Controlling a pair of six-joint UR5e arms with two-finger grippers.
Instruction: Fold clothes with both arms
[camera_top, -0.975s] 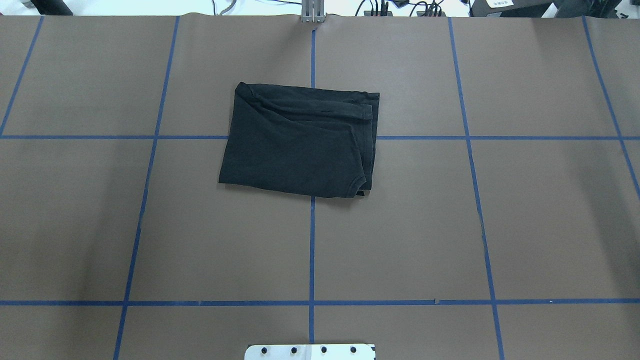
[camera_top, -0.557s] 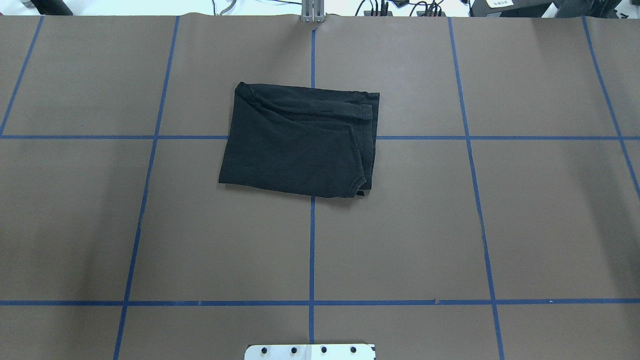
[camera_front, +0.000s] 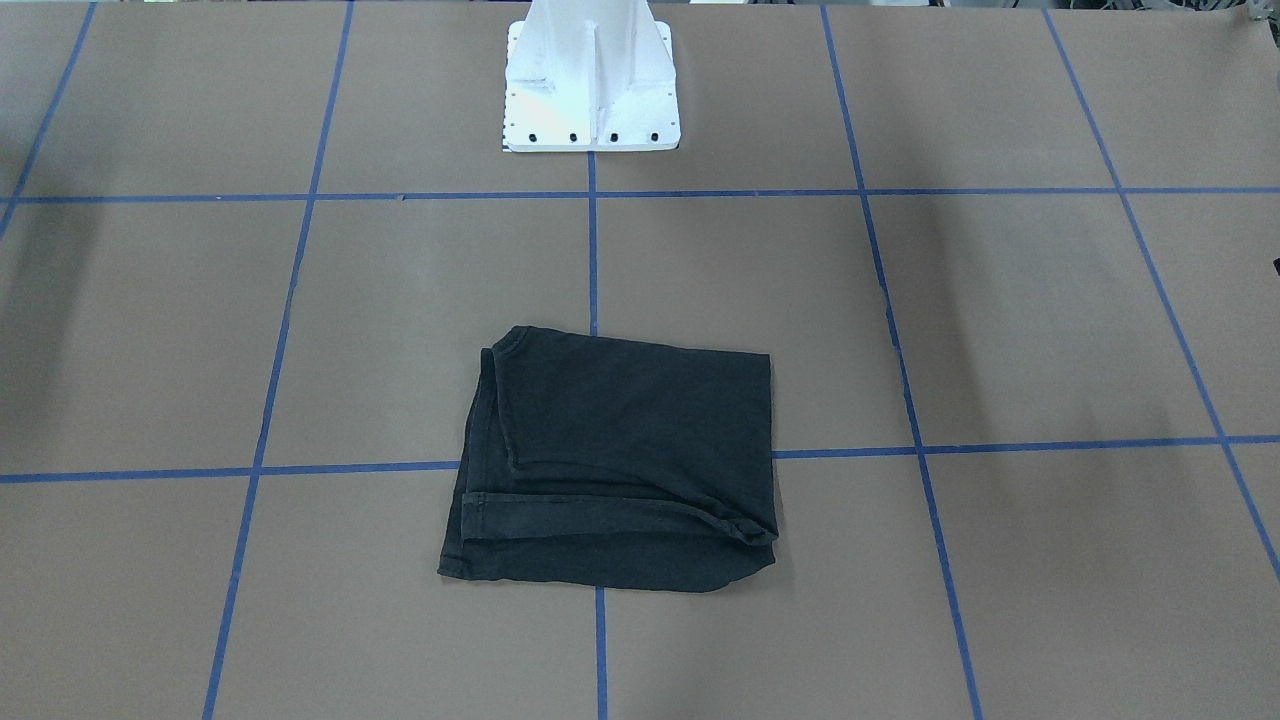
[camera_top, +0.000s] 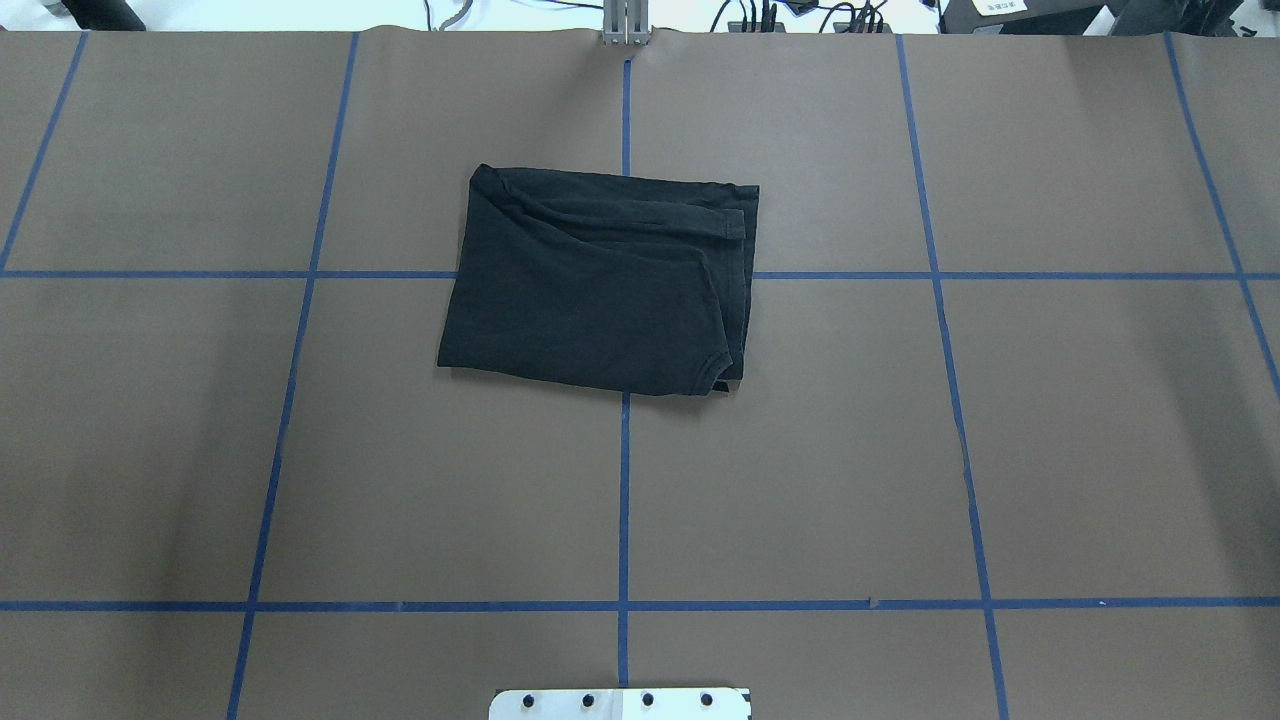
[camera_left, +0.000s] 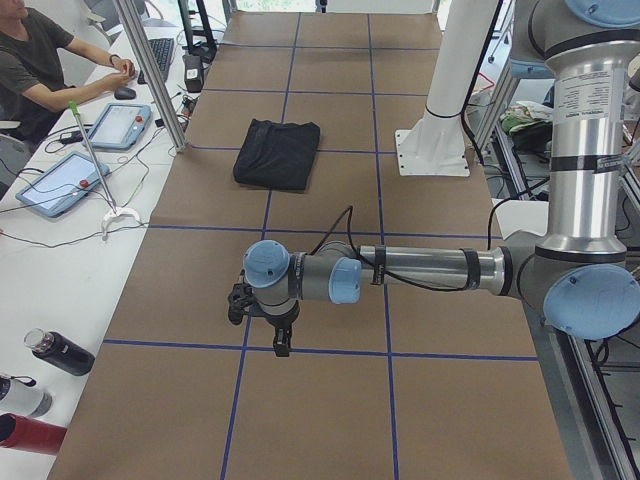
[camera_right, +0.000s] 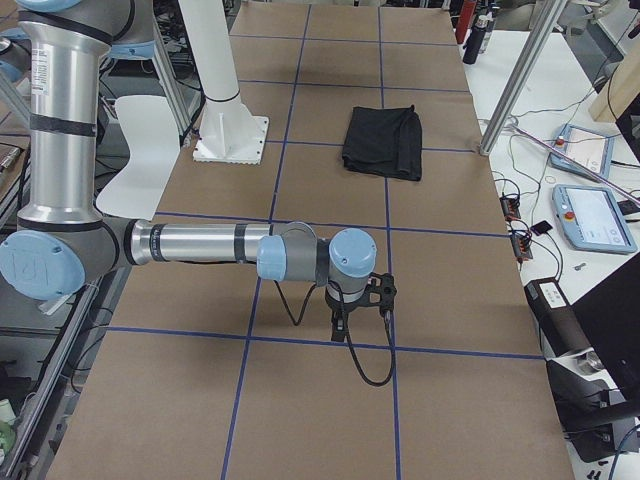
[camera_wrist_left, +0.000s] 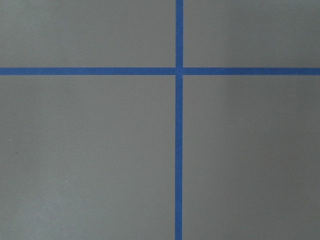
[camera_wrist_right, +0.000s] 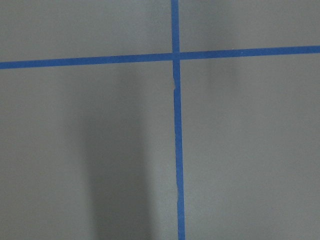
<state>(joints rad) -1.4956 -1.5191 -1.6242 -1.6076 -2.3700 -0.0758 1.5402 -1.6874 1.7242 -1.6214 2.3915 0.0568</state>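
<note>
Since each claw shows only from the worktop's ends, you cannot tell how far the left claw (camera_left: 266, 324) or right claw (camera_right: 356, 310) is parted; neither has hold of the shirt (camera_top: 600, 285). Both hang over bare worktop (camera_top: 1000, 450), far out to either side of the pedestal (camera_front: 590, 90). The folded shirt lies straight out in front of the pedestal, its long axis crosswise, about equally far from both claws.

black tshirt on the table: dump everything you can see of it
The T-shirt is plain black, cotton-looking, folded into a rough multi-layer rectangle; no logo shows. A hemmed sleeve band lies across its far part, and stacked hemmed edges run down the overhead view's right side. It lies flat, slightly skewed, on the brown table cover, over a crossing of blue tape lines. Nothing else touches it.
</note>
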